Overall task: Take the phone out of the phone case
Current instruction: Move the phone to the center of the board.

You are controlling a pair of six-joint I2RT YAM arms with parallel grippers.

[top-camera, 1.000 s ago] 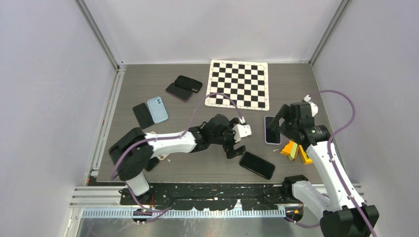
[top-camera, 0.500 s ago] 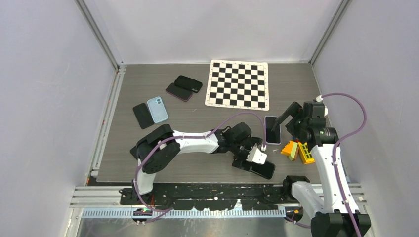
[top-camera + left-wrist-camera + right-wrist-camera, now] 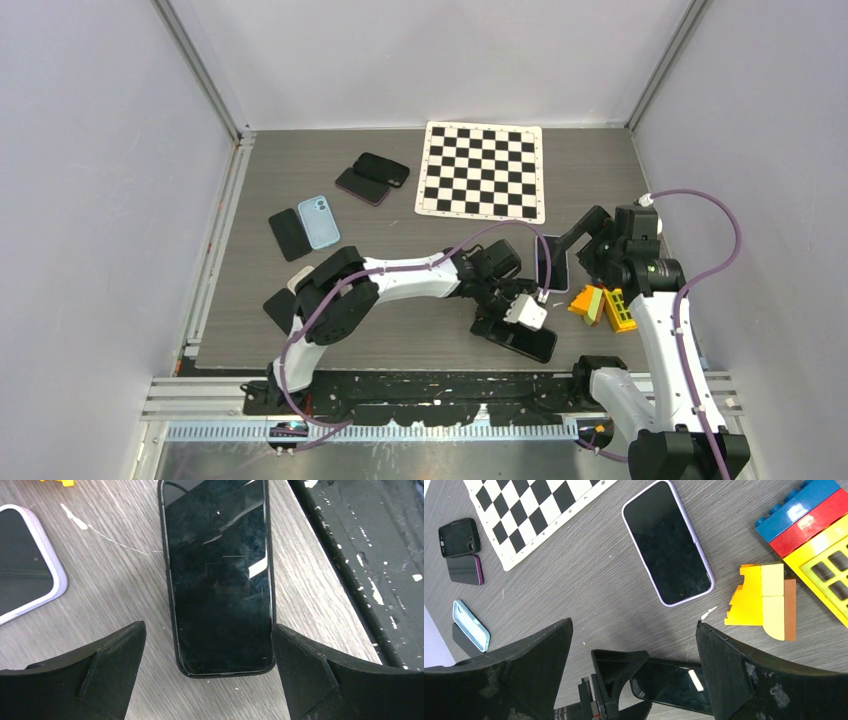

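Observation:
A black phone in a black case (image 3: 522, 338) lies flat near the table's front edge. My left gripper (image 3: 497, 322) is open and low over its near end. In the left wrist view the phone (image 3: 218, 575) lies between the spread fingers (image 3: 115, 655); the right finger sits against its edge and the left stands apart. A dark phone in a lavender case (image 3: 551, 263) lies just beyond it, also in the right wrist view (image 3: 667, 542). My right gripper (image 3: 580, 243) is open and empty above the lavender phone.
Coloured toy bricks (image 3: 601, 306) lie right of the phones. A chessboard mat (image 3: 483, 170) is at the back. Loose cases and phones lie at the back left: a black and a purple one (image 3: 372, 177), a light blue one (image 3: 319, 221), a black one (image 3: 289, 234).
My left arm has swung right from mid-table, and its open gripper has come down around the black phone's end. My right gripper has barely moved.

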